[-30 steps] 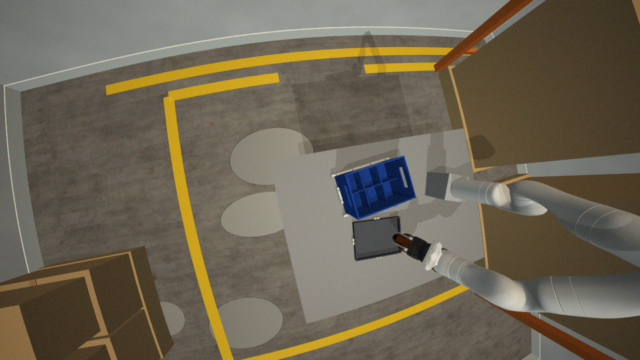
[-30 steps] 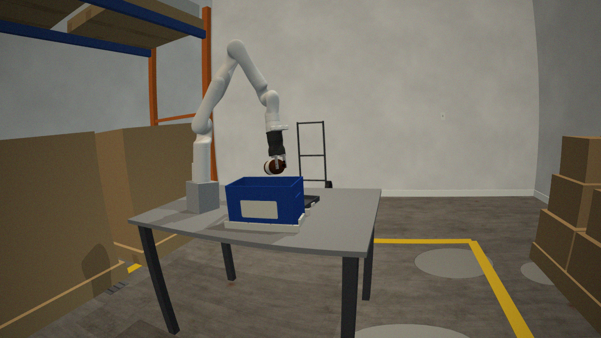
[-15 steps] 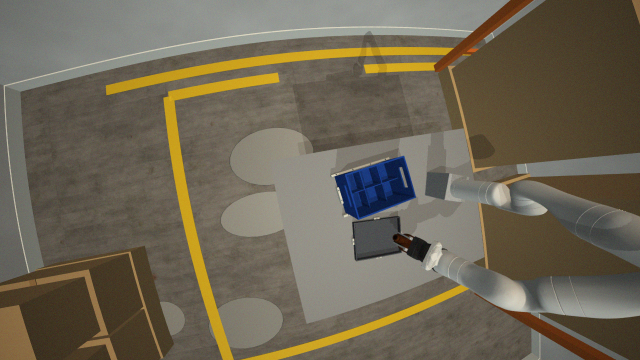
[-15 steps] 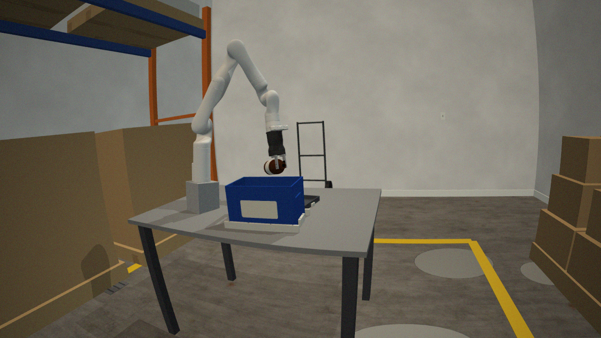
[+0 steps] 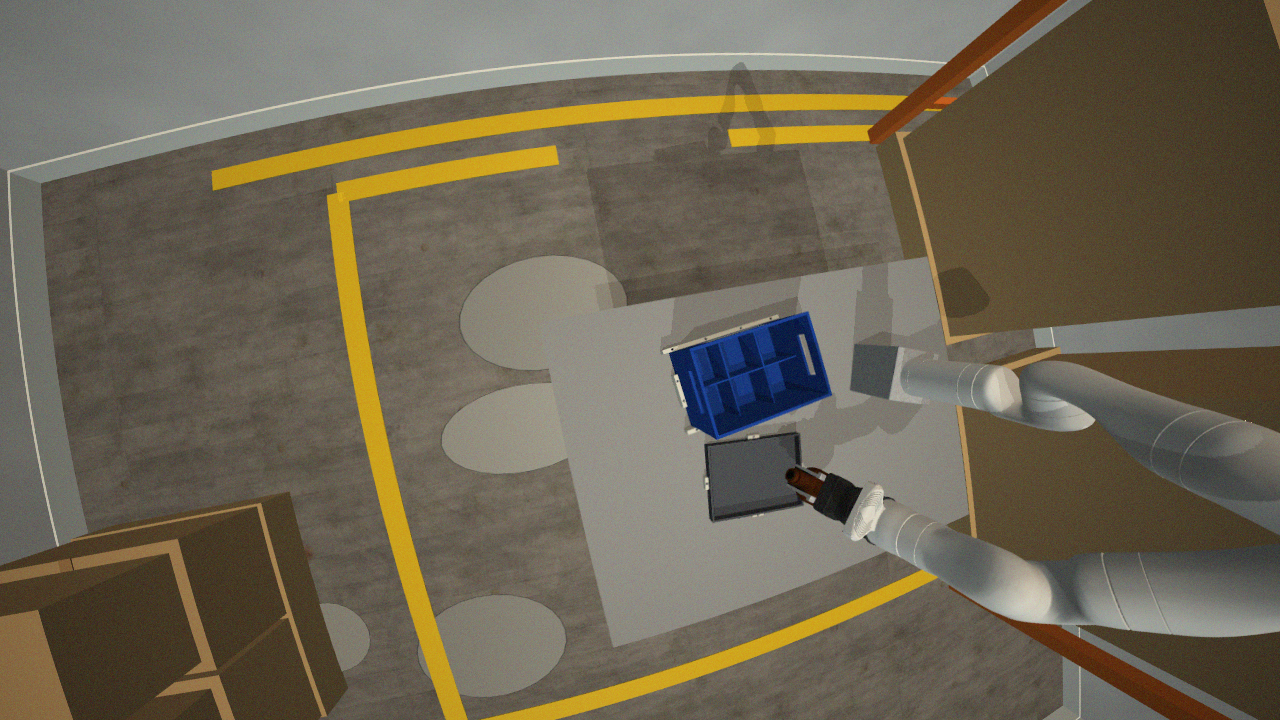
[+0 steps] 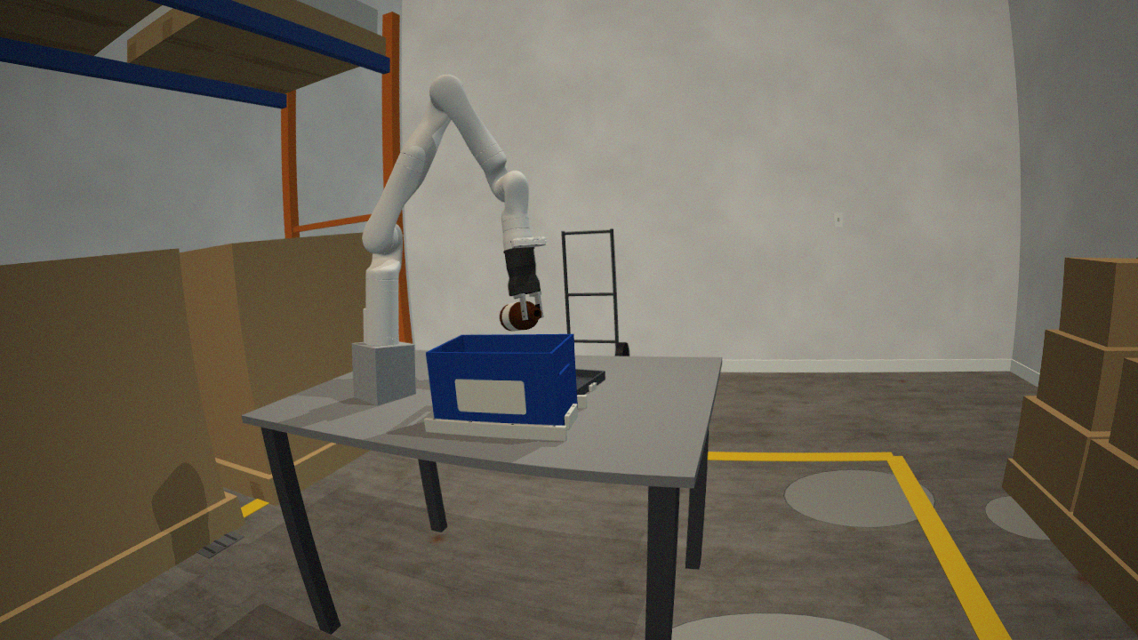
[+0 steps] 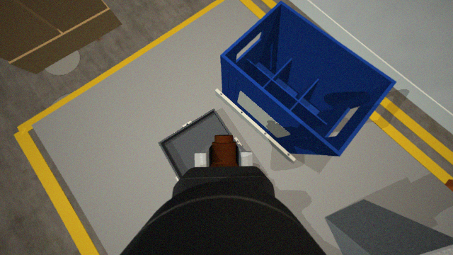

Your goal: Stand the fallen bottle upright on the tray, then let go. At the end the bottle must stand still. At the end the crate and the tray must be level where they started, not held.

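Bottle (image 7: 223, 150) clamped in end effector (image 7: 223, 159).

matt blue plastic crate (image 7: 304, 88), smooth matt grey table (image 7: 117, 117).

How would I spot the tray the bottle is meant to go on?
Find the grey table and the tall blue crate on it. Right beside the crate lies the tray: a shallow, dark grey square with a low rim, undivided, unlike the crate's partitioned compartments.
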Robot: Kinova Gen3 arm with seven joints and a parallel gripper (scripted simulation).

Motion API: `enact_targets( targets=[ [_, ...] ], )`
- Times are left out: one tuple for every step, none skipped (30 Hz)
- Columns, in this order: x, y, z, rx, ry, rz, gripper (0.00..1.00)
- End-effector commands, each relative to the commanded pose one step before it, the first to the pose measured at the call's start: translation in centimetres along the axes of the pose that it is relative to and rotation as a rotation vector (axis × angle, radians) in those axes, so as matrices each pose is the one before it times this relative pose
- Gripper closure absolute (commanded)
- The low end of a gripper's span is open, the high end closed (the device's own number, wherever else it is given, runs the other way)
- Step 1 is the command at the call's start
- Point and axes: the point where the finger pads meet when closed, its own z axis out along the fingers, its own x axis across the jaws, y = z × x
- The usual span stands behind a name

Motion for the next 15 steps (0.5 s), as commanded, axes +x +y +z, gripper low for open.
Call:
enact_targets(
  targets=[
    [-0.045, -0.038, -0.054, 0.00097, -0.00143, 0.00022, 1.00],
    [0.000, 0.000, 0.000, 0.00000, 0.00000, 0.00000, 1.00],
    [0.000, 0.000, 0.000, 0.00000, 0.00000, 0.00000, 1.00],
    [0.000, 0.000, 0.000, 0.00000, 0.00000, 0.00000, 1.00],
    [0.000, 0.000, 0.000, 0.00002, 0.00001, 0.00000, 1.00],
    [0.001, 0.000, 0.001, 0.00012, 0.00004, 0.00001, 1.00],
    [0.002, 0.000, 0.002, 0.00032, 0.00010, 0.00001, 1.00],
    [0.004, 0.000, 0.003, 0.00060, 0.00018, 0.00003, 1.00],
    [0.006, -0.001, 0.005, 0.00094, 0.00028, 0.00004, 1.00],
    [0.008, -0.001, 0.006, 0.00134, 0.00039, 0.00005, 1.00],
    [0.011, -0.001, 0.008, 0.00178, 0.00051, 0.00007, 1.00],
    [0.013, -0.001, 0.010, 0.00225, 0.00062, 0.00009, 1.00],
    [0.015, -0.002, 0.012, 0.00274, 0.00074, 0.00010, 1.00],
    [0.018, -0.002, 0.014, 0.00324, 0.00084, 0.00012, 1.00],
    [0.019, -0.002, 0.015, 0.00374, 0.00092, 0.00013, 1.00]
  ],
)
